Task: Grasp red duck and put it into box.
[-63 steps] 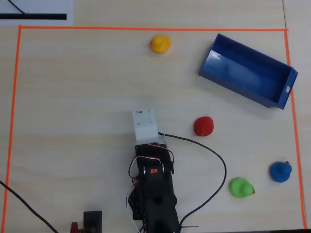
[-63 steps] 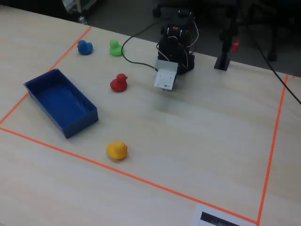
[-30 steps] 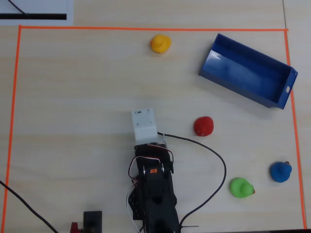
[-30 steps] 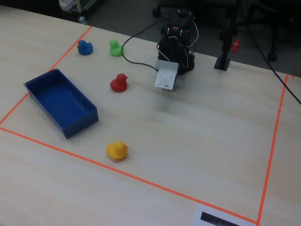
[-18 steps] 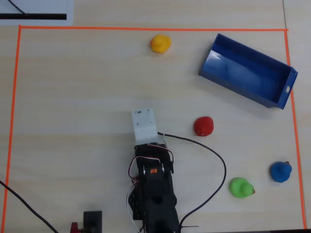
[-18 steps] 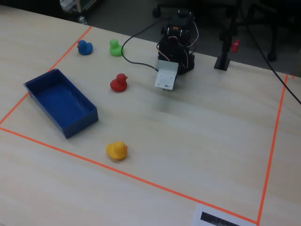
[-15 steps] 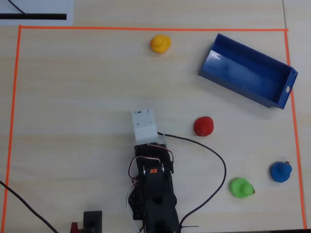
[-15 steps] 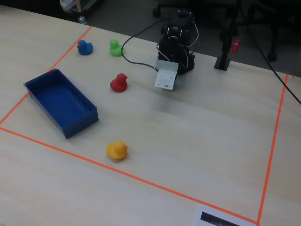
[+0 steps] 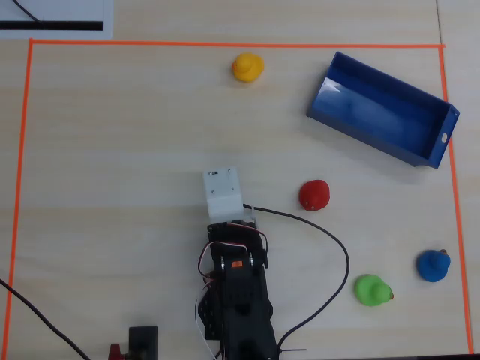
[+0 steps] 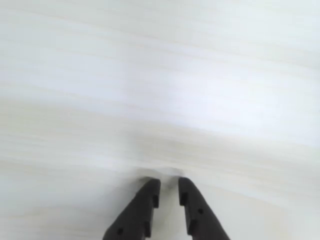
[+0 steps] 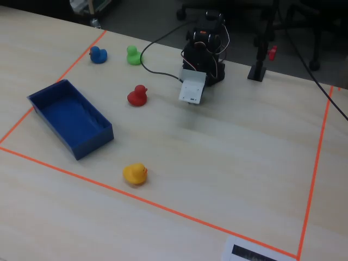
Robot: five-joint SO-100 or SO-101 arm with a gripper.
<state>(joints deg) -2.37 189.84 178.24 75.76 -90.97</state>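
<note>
The red duck [image 9: 314, 196] stands on the light wood table, to the right of the arm in the overhead view; it also shows in the fixed view [image 11: 137, 96]. The blue box [image 9: 375, 112] lies empty at the upper right, also seen in the fixed view [image 11: 70, 117]. The arm is folded near its base, its white wrist housing [image 9: 223, 193] covering the gripper from above. In the wrist view my gripper [image 10: 169, 182] points at bare table, its black jaws nearly together with a narrow gap and nothing between them. The duck is out of the wrist view.
A yellow duck [image 9: 247, 67] stands at the far side, a green duck [image 9: 372, 290] and a blue duck [image 9: 433, 265] at the lower right. A black cable [image 9: 341, 251] loops between arm and green duck. Orange tape [image 9: 22, 150] borders the work area.
</note>
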